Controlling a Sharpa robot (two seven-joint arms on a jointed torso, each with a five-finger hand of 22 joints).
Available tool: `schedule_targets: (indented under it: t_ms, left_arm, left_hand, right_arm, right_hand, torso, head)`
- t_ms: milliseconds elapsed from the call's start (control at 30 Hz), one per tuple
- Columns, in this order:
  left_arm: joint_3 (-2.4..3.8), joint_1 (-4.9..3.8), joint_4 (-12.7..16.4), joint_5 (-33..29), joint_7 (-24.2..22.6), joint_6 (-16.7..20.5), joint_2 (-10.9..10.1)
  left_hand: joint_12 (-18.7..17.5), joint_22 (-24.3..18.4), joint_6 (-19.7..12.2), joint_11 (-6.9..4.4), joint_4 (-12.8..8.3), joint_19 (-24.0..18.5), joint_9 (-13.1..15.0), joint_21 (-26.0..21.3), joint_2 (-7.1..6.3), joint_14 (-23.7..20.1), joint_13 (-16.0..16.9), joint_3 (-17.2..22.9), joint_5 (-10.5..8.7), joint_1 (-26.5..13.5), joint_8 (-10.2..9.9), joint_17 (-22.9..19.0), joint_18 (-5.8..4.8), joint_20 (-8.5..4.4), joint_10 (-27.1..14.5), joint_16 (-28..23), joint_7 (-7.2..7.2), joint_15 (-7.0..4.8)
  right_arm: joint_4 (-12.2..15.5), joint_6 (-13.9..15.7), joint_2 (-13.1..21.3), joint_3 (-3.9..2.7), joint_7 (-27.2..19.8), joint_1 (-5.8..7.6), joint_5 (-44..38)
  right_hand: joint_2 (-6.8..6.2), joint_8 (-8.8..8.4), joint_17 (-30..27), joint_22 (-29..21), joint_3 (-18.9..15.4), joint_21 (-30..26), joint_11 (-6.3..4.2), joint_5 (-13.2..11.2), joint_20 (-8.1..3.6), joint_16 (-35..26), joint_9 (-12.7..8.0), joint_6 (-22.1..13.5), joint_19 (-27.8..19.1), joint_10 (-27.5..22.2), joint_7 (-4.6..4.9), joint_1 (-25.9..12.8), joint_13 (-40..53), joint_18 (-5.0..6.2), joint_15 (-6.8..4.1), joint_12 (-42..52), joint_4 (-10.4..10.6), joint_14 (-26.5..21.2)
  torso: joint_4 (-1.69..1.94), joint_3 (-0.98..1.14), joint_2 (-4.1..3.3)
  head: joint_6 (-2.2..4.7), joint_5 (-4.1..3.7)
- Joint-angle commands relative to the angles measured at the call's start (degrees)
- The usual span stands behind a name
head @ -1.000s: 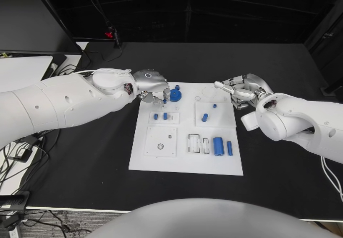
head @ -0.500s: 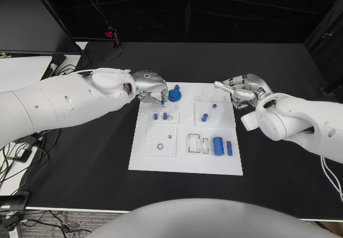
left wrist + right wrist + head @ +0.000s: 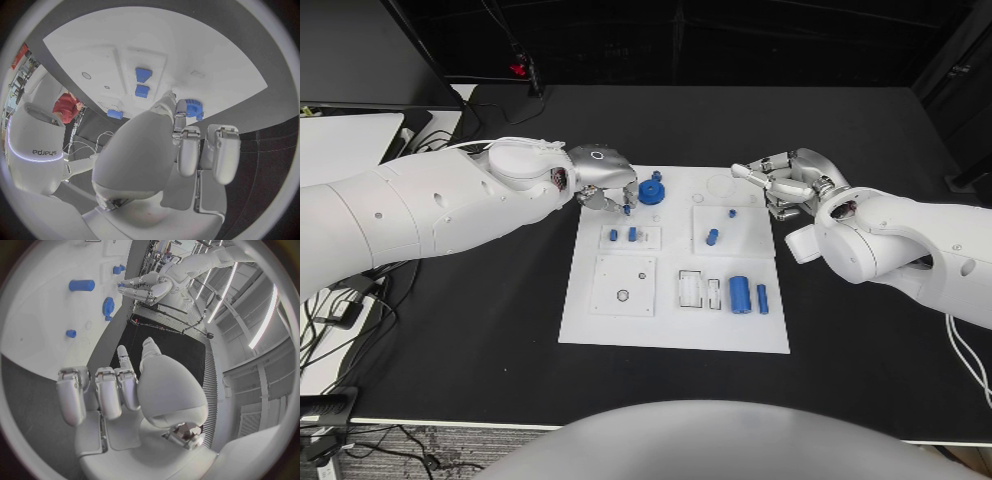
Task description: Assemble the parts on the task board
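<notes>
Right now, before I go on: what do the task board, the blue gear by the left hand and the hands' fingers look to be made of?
Task board: a flat white plate, matte, likely plastic or painted sheet; no glare.
Blue gear: uniformly blue, dull, probably moulded or printed plastic.
Fingers of the left hand: silvery with soft highlights, so metal or metal-look shells; I cannot tell which.

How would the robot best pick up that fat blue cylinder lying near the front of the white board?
Probably from above, fingers closing across the middle of the blue cylinder. It lies flat on the task board, so its rounded long sides are exposed, though a slimmer blue piece sits close alongside.
</notes>
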State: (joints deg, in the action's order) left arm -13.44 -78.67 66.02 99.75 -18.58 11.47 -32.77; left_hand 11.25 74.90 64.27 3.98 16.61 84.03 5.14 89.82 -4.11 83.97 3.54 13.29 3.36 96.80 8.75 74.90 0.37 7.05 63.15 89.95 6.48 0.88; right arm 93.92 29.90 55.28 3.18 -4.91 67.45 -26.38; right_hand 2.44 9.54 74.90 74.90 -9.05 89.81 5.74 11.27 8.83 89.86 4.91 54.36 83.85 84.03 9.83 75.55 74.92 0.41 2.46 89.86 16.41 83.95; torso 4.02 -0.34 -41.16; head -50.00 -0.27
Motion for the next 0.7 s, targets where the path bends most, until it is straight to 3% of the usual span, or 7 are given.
schedule_targets:
  t_ms: [33, 200, 700]
  left_arm:
    - [0.02, -0.01, -0.24, 0.37, -0.29, -0.92, 0.18]
    - [0.02, 0.05, -0.55, 0.37, -0.34, -1.06, 0.48]
    - [0.01, 0.21, -0.94, 0.36, -0.24, -2.08, 0.8]
  left_hand:
    - [-0.37, 15.1, -0.08, 0.09, 0.03, 5.97, 0.03, 0.18, -0.1, 6.03, -0.08, 0.4, 0.26, -0.61, -0.17, 15.1, -0.37, -0.51, -0.09, 0.05, 0.02, -0.19]
    - [-0.38, 15.1, -0.08, 0.08, 0.02, 5.97, 0.03, 0.18, -0.1, 6.03, -0.08, 0.41, 0.26, -0.6, -0.18, 15.1, -0.37, -0.51, -0.09, 0.05, 0.02, -0.2]
    - [-0.42, 15.1, -0.08, 0.09, 0.01, 5.97, 0.03, 0.18, -0.07, 6.03, -0.07, 0.49, 0.26, -0.58, -0.21, 15.1, -0.37, -0.51, -0.09, 0.05, 0.01, -0.2]
  right_arm:
    - [0.03, -0.14, -0.01, -0.03, -0.49, 0.06, 0.11]
    - [0.02, -0.12, 0.02, -0.03, -0.46, 0.06, 0.11]
    - [0.01, -0.15, -0.05, -0.03, -0.48, 0.06, 0.11]
  right_hand:
    - [0.56, 0.36, 15.1, 15.1, -0.3, 0.19, -0.47, 0.17, -0.42, 0.14, 0.07, -0.09, 6.15, 5.97, -0.42, 0.23, 15.08, -0.41, -0.42, 0.14, 0.04, 6.05]
    - [0.56, 0.36, 15.1, 15.1, -0.3, 0.19, -0.47, 0.17, -0.42, 0.14, 0.07, -0.09, 6.15, 5.97, -0.42, 0.23, 15.08, -0.41, -0.42, 0.14, 0.04, 6.05]
    - [0.56, 0.36, 15.1, 15.1, -0.3, 0.19, -0.47, 0.17, -0.42, 0.14, 0.07, -0.09, 6.15, 5.97, -0.42, 0.23, 15.08, -0.41, -0.42, 0.14, 0.04, 6.05]
  torso:
    - [-0.09, -0.01, 0.03]
    - [0.06, 0.03, 0.0]
    - [-0.05, -0.01, 0.02]
  head:
    - [0.0, 0.04]
    - [0.0, -0.05]
    - [0.0, -0.15]
